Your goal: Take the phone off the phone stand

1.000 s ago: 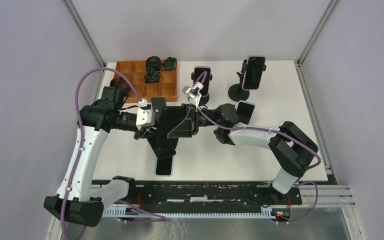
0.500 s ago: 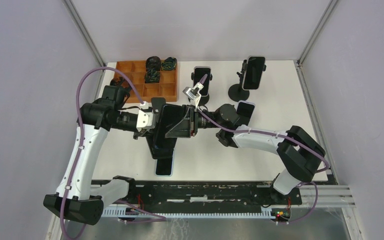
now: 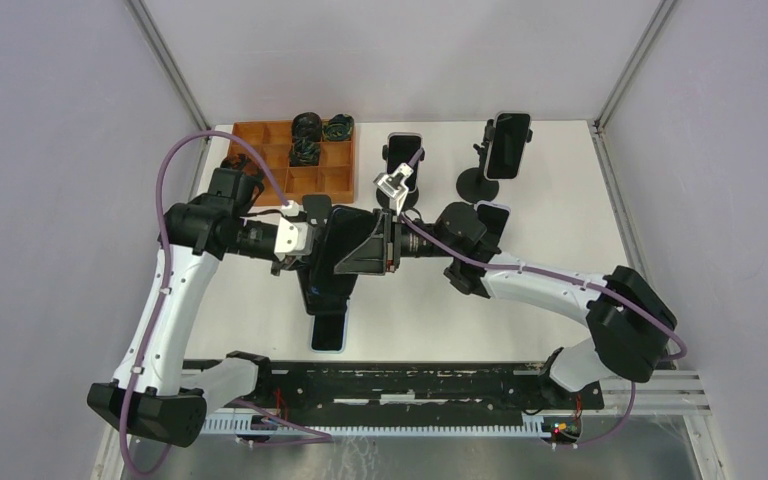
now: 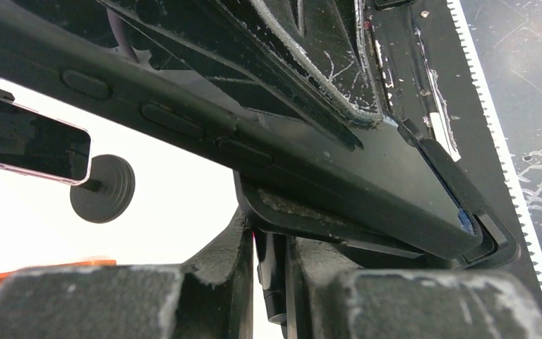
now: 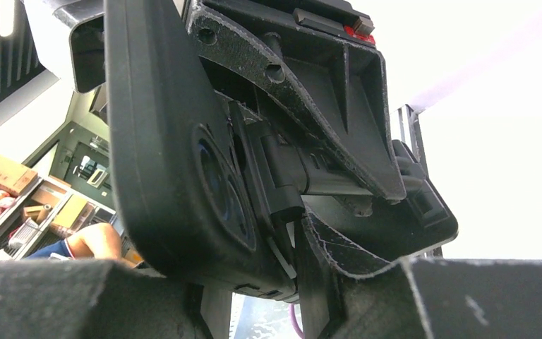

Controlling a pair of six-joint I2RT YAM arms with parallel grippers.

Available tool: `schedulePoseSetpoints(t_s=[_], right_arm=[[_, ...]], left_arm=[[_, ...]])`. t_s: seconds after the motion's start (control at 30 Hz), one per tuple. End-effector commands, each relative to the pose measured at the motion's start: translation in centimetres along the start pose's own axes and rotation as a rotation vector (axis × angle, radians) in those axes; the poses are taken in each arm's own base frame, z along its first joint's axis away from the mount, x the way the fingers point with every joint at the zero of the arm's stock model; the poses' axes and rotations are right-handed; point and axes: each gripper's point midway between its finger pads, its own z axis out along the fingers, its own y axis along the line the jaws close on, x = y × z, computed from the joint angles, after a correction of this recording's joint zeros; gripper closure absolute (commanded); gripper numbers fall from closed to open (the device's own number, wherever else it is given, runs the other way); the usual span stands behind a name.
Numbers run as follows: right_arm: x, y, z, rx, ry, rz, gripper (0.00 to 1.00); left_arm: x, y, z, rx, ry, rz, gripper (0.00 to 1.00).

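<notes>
A phone in a dark case (image 3: 332, 288) is held above the table's middle between both arms. In the left wrist view the phone (image 4: 289, 159) rests in the black stand's cradle (image 4: 324, 215). My left gripper (image 4: 273, 282) is shut on the stand's thin stem, and it shows in the top view (image 3: 305, 245). In the right wrist view the phone's back with its camera lenses (image 5: 176, 148) sits between my right gripper's (image 5: 254, 289) pads, which are shut across its front and back. The right gripper (image 3: 375, 248) faces the left one.
An orange compartment tray (image 3: 272, 182) with black cables stands at the back left. Other phones sit on stands at the back (image 3: 403, 160), at the back right (image 3: 508, 145) and behind the right wrist (image 3: 492, 218). Another phone (image 3: 328, 335) lies flat near the front edge.
The right arm's elbow has swung out to the right and its forearm has stretched. The held phone and stand have shifted slightly away from the front edge. Both grippers stay shut.
</notes>
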Motion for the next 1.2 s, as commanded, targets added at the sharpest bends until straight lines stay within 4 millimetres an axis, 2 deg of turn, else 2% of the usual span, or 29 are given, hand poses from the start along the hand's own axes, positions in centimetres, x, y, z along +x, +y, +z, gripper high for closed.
schedulePoseSetpoints(t_s=[0.0,0.2,0.3,0.37,0.43,0.57,0.67,0.83,0.93,1.0,1.1,1.17], right_arm=[[-5.4,1.1,-1.3,0.040,-0.189,-0.121,0.66],[-6.0,0.9,-1.8,0.062,-0.224,-0.135,0.53],[-6.3,1.1,-1.8,0.062,-0.243,-0.145,0.51],[-6.4,1.2,-1.8,0.055,-0.251,-0.142,0.58],[-6.3,1.5,-1.9,0.041,-0.252,-0.136,0.73],[-6.6,2.3,-2.2,0.033,-0.256,-0.137,0.87],[-7.4,3.2,-2.9,0.025,-0.269,-0.152,0.91],[-9.5,6.4,-5.2,-0.010,-0.303,-0.210,0.93],[-9.4,7.9,-6.9,-0.012,-0.313,-0.283,0.93],[-8.5,6.9,-7.6,0.065,-0.274,-0.298,0.93],[-5.8,2.6,-8.8,0.223,-0.194,-0.245,1.00],[-3.5,-0.4,-9.5,0.287,-0.139,-0.177,1.00]], left_arm=[[-1.3,-2.4,-0.1,0.046,-0.048,-0.076,0.98],[-1.7,-3.4,0.1,0.057,-0.082,-0.133,0.98],[-2.2,-3.5,0.2,0.064,-0.107,-0.169,0.98],[-2.3,-3.5,0.2,0.066,-0.115,-0.175,0.98],[-2.2,-3.4,0.2,0.065,-0.109,-0.174,0.98],[-1.5,-3.1,0.3,0.066,-0.085,-0.178,0.98],[-1.0,-3.0,0.4,0.070,-0.072,-0.177,0.98],[0.2,-2.7,0.5,0.068,-0.025,-0.159,0.98],[0.7,-2.4,0.3,0.062,0.009,-0.135,0.98],[0.9,-1.9,0.1,0.051,0.031,-0.115,0.98],[0.4,-0.9,-0.3,0.022,0.044,-0.090,0.98],[-0.1,-0.5,-0.4,0.008,0.041,-0.067,0.98]])
